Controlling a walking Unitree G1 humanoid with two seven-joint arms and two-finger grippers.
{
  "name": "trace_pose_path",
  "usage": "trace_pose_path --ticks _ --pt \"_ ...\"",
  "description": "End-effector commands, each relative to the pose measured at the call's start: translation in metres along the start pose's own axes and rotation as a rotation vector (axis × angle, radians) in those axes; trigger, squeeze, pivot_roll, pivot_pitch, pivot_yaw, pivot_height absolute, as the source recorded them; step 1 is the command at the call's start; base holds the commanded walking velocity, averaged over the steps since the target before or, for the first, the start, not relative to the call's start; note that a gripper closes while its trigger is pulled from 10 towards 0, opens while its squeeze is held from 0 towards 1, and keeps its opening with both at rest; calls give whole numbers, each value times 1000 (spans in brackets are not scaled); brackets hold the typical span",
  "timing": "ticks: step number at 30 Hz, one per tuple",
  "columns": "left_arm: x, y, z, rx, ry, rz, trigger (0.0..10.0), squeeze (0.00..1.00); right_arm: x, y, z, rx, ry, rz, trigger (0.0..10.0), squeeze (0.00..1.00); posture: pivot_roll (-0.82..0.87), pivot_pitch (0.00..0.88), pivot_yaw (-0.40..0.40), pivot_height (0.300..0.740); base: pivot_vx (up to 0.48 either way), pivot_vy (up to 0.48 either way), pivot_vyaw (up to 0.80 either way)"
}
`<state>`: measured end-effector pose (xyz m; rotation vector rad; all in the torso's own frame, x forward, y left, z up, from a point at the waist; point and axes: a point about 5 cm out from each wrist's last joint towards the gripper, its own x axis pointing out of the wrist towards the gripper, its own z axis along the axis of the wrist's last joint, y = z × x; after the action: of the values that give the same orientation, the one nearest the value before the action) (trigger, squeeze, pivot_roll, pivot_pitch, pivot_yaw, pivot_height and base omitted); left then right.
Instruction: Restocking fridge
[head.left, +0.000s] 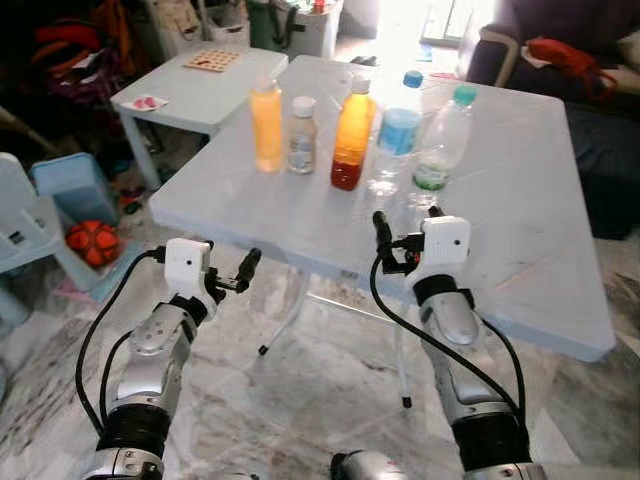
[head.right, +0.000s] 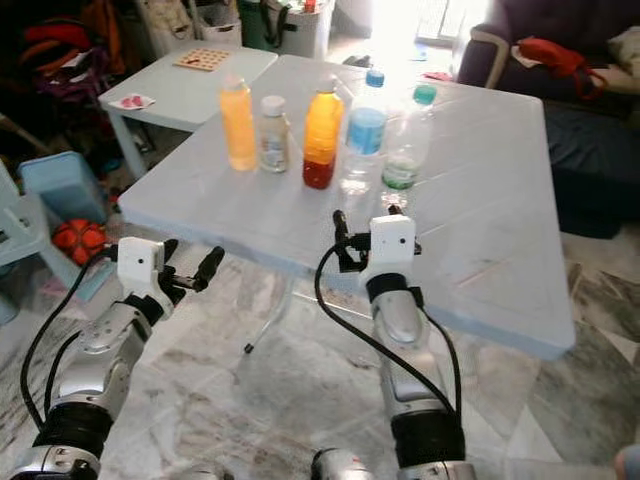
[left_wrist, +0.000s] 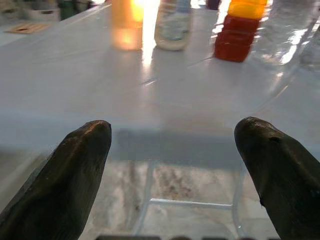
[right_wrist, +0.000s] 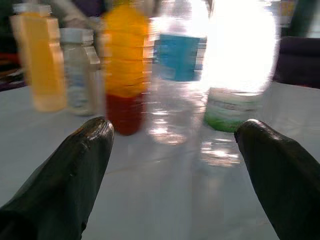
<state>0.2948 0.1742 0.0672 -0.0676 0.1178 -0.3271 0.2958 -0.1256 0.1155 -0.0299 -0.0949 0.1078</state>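
Item: white table, carrying five bottles in a row at its far middle; clear blue-label bottle and green-label bottle stand nearest your right gripper. Both grippers spread wide, empty; left gripper hangs short of the table edge. Centre one bottle between the right fingers before closing; neighbours nearly touch.

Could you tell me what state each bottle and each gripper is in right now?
orange juice bottle: upright, capped.
small white-capped bottle: upright, capped.
orange-and-red drink bottle: upright, capped.
blue-label water bottle: upright, capped.
green-label clear bottle: upright, capped.
left gripper: open, holding nothing, before the table's edge.
right gripper: open, holding nothing, over the table.
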Motion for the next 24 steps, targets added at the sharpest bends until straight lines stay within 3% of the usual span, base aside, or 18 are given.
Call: trace_pose_path --ticks 1,11,18,19,20,24 --pt "4 -5 7 6 -19 -22 10000 0 2 -4 7 -6 -31 -11 10000 0 13 14 -5 740 0 0 0" --pt "4 -5 7 1 -30 -14 10000 0 1 -2 6 2 -25 8 10000 0 12 20 -8 740 0 0 -240" --pt "4 -5 8 -1 -32 -14 10000 0 0 -5 9 -67 -52 -17 10000 0 11 22 -9 740 0 0 0" --pt "4 -5 8 -1 -33 -13 10000 0 1 -6 10 -65 -57 -15 10000 82 12 21 -10 740 0 0 0" --pt "4 -5 8 0 -33 -12 10000 0 1 -6 11 -55 -65 -14 10000 1000 12 21 -10 740 0 0 0" --pt "5 -3 10 7 -36 -9 10000 0 7 -7 23 -65 -108 -29 10000 1000 10 30 -2 740 0 0 0"
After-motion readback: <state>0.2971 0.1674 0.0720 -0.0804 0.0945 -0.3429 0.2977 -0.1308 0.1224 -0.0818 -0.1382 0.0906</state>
